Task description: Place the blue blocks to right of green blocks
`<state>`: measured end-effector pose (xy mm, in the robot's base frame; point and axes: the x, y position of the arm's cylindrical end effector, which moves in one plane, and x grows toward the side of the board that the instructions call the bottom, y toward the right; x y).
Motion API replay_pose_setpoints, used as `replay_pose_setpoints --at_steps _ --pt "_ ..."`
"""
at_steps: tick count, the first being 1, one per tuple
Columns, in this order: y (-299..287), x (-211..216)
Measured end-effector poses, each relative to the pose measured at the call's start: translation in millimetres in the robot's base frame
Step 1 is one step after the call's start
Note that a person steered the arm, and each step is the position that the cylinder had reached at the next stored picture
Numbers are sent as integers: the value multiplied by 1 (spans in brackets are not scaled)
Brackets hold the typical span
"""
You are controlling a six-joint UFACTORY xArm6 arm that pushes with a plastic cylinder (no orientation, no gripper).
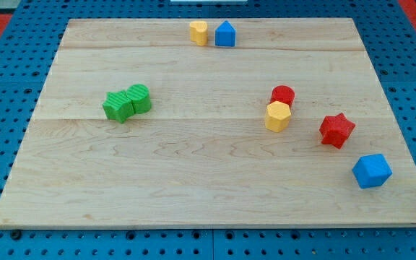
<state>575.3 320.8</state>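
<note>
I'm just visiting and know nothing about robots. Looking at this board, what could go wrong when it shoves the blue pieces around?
My tip is not in view, so I cannot say where the push starts.

1. The blue cube sits near the board's right edge; a stray push could slide it off.

2. The blue house-shaped block sits close to a yellow block at the top edge; that one might get dragged along.

3. The touching green blocks could scatter if bumped.
</note>
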Motion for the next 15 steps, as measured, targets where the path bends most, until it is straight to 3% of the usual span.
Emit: replay_pose_setpoints --at_steps 2,3,4,6,7,8,9,10,13,14,15 --pt "-228 -56" --pt "-224 -16" --pt "-271 -2" --pt "-322 -133" --pt "-324 -166" --pt "-247 -229" --pt "-216 -305" --pt "-238 -346" --pt "-401 -331" --pt "-398 -271" --pt "-378 -271"
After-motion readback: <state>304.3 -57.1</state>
